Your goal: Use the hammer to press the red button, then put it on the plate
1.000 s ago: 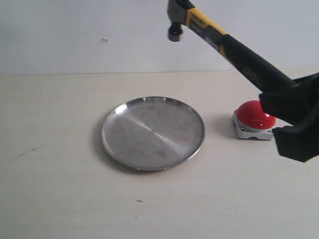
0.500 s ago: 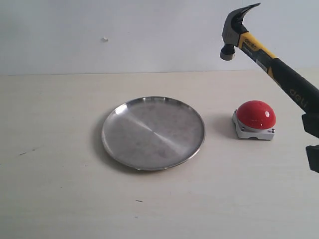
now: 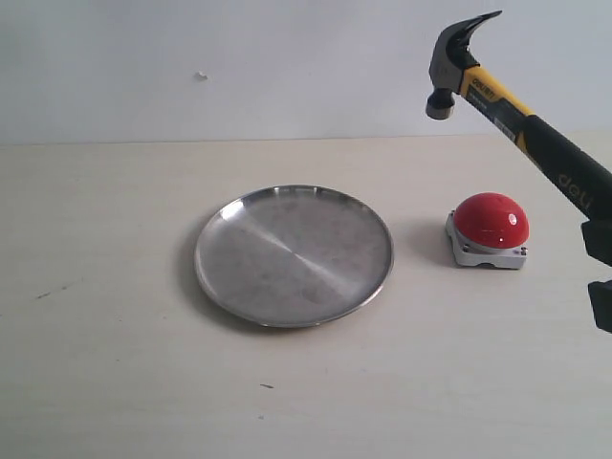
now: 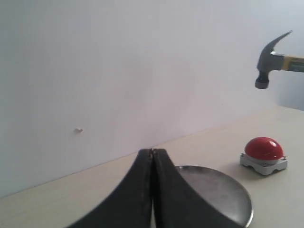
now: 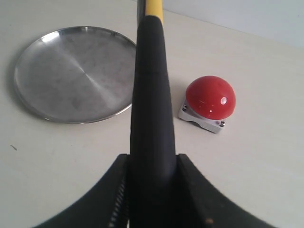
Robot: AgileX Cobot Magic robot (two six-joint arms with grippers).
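My right gripper [image 3: 601,273] sits at the right edge of the exterior view, shut on the black handle of the hammer [image 3: 535,134]. The hammer slants up and left, its dark steel head [image 3: 448,67] high in the air, up and to the left of the red button [image 3: 490,221]. In the right wrist view the handle [image 5: 151,109] runs between the jaws of my right gripper [image 5: 152,164], with the red button [image 5: 210,97] to one side and the plate [image 5: 76,71] to the other. The steel plate [image 3: 295,253] lies at mid-table. My left gripper [image 4: 152,154] is shut and empty.
A pale wooden table [image 3: 115,363] carries everything, backed by a plain white wall [image 3: 191,57] with a small mark. The left wrist view also shows the plate [image 4: 223,194], the red button [image 4: 264,148] and the hammer head [image 4: 268,59].
The hammer swung from over the plate's far side to the right; its head now hangs up and left of the button. My right gripper withdrew to the right edge. Since half a second ago, almost still.
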